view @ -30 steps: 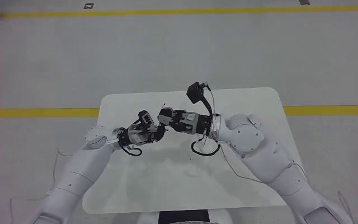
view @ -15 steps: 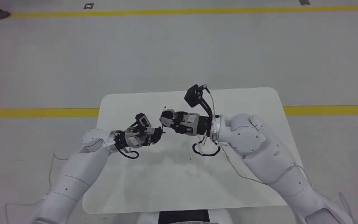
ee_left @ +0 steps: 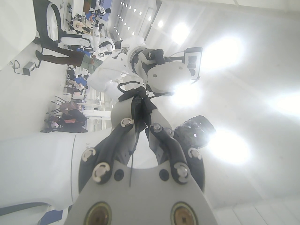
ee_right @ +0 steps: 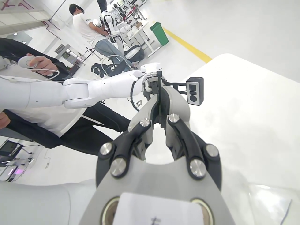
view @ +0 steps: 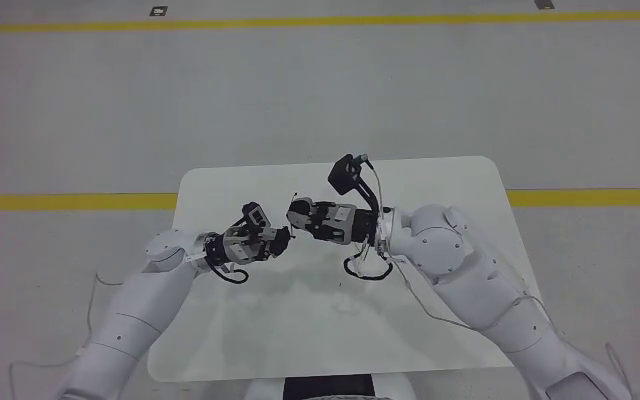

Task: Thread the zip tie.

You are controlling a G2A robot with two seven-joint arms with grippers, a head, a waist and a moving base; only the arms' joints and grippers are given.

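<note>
From above, the left hand point(view: 281, 240) and the right hand point(view: 293, 214) meet tip to tip over the tabletop point(view: 450, 200), almost touching. A second ago the left hand sat a touch closer in. It has since drawn back slightly and sunk a little, the right hand has dipped with it, and over the last half second both have barely moved. I read that as coarse travel being over, with fine lining-up under way.

In the left wrist view, the left hand point(ee_left: 140, 108) is pinched shut on the zip tie point(ee_left: 132, 158). The thin black strap runs back from the fingertips toward the wrist. Past the tips the strap is hard to pick out against the dark pads, so I cannot tell how far it sticks out. The right hand hangs just beyond.

In the right wrist view, the right hand point(ee_right: 160, 95) is clamped on the zip tie point(ee_right: 159, 80), which stands up between its fingers. The small square head pokes out just past the tips, and the left hand is right behind it.

The strap does not visibly pass through the head, so the threading looks not yet done. The next move likely needs a small, careful push.
</note>
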